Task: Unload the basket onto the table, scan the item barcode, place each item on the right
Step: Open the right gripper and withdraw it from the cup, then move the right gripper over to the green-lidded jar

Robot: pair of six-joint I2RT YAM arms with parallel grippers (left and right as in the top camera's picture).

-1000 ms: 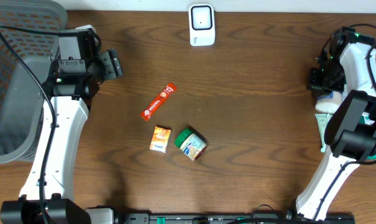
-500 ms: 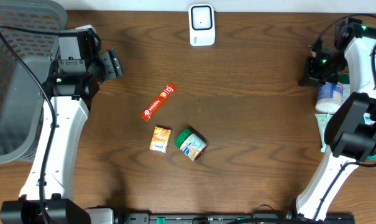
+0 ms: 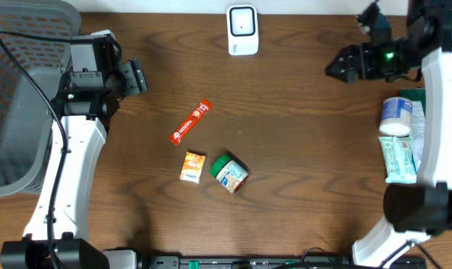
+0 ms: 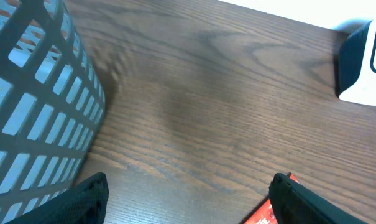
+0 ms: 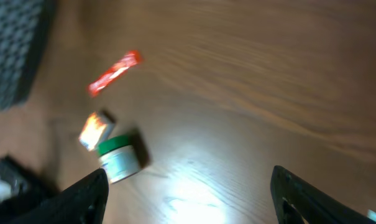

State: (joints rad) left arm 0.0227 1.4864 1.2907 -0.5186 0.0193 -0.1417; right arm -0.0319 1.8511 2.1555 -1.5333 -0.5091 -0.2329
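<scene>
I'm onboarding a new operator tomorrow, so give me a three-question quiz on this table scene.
1. True or false: the right gripper is shut on the green-lidded jar.
2. Which item lies nearest the scanner? A) red sachet B) orange packet C) green-lidded jar
3. Fill in: the mesh basket stands at the robot's ___ side.
Key: 1 false: the right gripper is open and empty, and the green-lidded jar lies on the table. 2 A. 3 left.
</scene>
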